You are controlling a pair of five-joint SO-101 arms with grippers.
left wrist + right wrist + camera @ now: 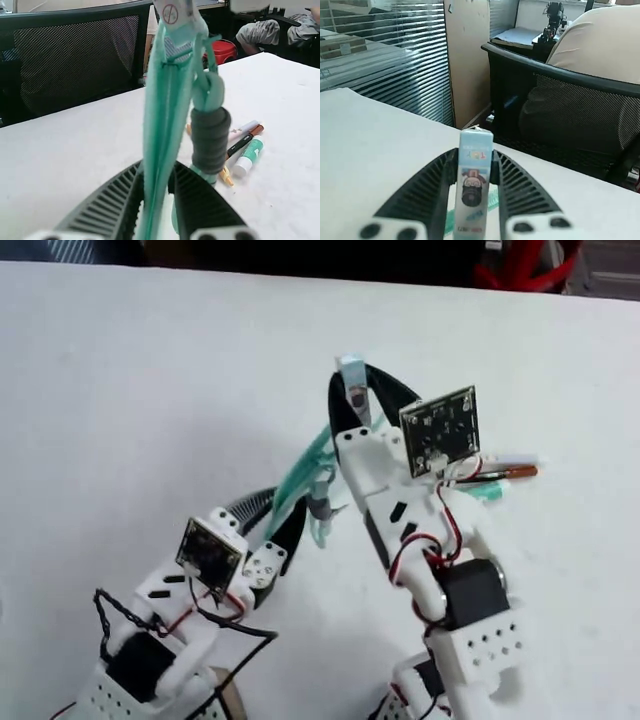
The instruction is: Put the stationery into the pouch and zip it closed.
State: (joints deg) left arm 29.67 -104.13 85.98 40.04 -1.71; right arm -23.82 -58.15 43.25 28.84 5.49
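**Two grippers meet over a mint-green pouch**

My left arm reaches in from the near left corner and angles toward the far right. My left gripper [157,169] [278,520] is clamped tight on the pouch [160,125] [300,475], its ribbed black jaws pressed flat against the thin edge. The pouch is soft mint-green fabric, held on edge and slanting up and away from me. A fat grey ribbed zip pull [210,140] hangs on a green loop down its right side.

My right arm comes up from the near right and leans to the far left, with its bare circuit board turned to the ceiling. My right gripper [475,155] [355,375] is closed on a pale blue packet [474,200] [352,378] [172,12] — a slim, hard-edged rectangle with printed faces, standing upright between the jaws. The packet sits right at the pouch's raised far end. I cannot tell whether it touches the opening.

The other stationery lies flat on the table [150,390], just right of my right arm. It is a small cluster of pens and markers [243,145] [505,470] — smooth cylinders, one brown-capped, one white and green.

The matte white tabletop runs wide to the left, up to its straight far edge. A black mesh chair [65,55] [570,115] stands beyond that edge.
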